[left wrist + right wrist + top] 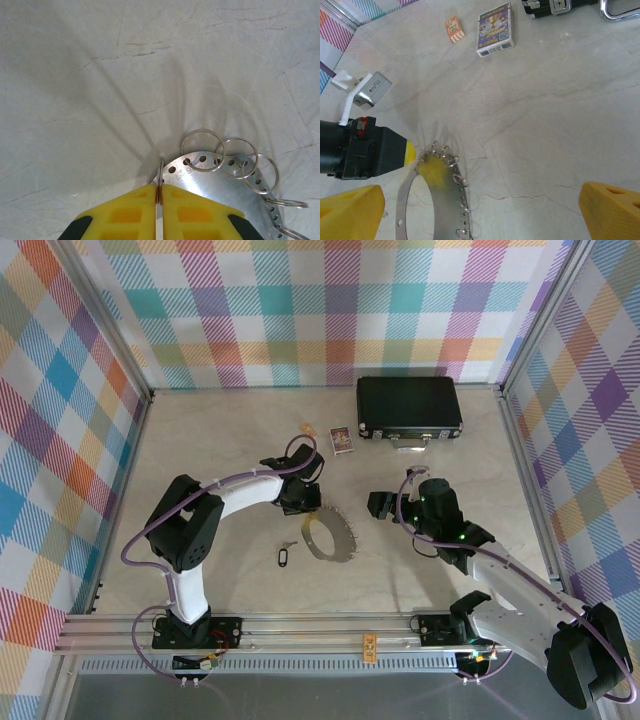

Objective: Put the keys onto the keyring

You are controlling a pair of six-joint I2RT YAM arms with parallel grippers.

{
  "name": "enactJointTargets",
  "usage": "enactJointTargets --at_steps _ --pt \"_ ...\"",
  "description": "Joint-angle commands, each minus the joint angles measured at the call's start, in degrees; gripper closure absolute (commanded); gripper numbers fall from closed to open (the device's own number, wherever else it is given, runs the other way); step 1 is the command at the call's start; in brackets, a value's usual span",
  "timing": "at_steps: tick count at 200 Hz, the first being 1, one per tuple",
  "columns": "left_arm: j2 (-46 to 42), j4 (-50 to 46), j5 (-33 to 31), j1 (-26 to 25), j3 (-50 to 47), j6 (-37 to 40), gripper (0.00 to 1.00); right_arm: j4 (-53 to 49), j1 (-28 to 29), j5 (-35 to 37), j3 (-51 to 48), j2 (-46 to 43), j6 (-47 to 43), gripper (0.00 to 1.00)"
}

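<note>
Key (pixel 283 555) with a dark tag lies on the bench (pixel 220 440) slightly left of centre, toward the near edge, just beside the keyring (pixel 330 537). The left gripper (pixel 160 200) is closed, pinching one split ring (pixel 160 172) at the keyring's rim. The right gripper (pixel 383 506) hovers right of centre, jaws spread wide, holding nothing.

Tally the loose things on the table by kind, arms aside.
Black case: 1
Card box: 1
Orange packet: 1
Ring plate: 1
Tagged key: 1
Total: 5
</note>
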Motion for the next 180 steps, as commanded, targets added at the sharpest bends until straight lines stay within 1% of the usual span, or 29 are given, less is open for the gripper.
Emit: enactJointTargets --at_steps 1,11,41,45,52,60,91,132,155,180 --pt "0.7 -1.7 -0.3 0.4 1.9 1.0 0.89 1.9 0.3 -0.7 -0.6 -0.7 0.7 0.01" --pt "1.2 -1.8 -0.1 0.5 2.1 1.1 0.86 1.8 0.3 -0.8 -0.7 -0.9 0.8 0.01" --pt "1.7 -1.1 0.7 0.4 2.0 1.3 0.86 1.8 0.3 -0.4 -0.8 -1.1 0.6 0.01" --pt "1.7 -1.1 0.7 0.4 1.9 1.3 0.87 1.7 0.4 -0.4 -0.8 -1.2 0.7 0.01" --pt "1.6 -1.1 0.7 0.4 2.0 1.3 0.95 1.8 0.3 -0.4 -0.8 -1.1 0.7 0.01" --pt "1.3 -1.2 0.5 0.4 2.0 1.5 1.00 1.8 0.3 -0.4 -0.8 -1.2 0.5 0.01" --pt "-0.4 -0.7 0.3 0.3 1.8 3.2 1.00 2.1 0.3 -1.1 -0.8 -1.3 0.7 0.01" --pt "-7.7 3.4 -2.4 -1.6 0.4 10.2 1.00 5.2 0.3 -0.8 -2.1 -2.0 0.1 0.01" --pt "-12.1 6.0 -2.6 -1.8 1.0 14.9 1.00 4.3 0.4 -1.0 -0.5 -3.4 -0.5 0.01" --pt "-16.7 11.9 -3.0 -2.2 0.7 19.7 1.00 3.8 0.3 -0.7 1.4 -6.1 -2.0 0.01"
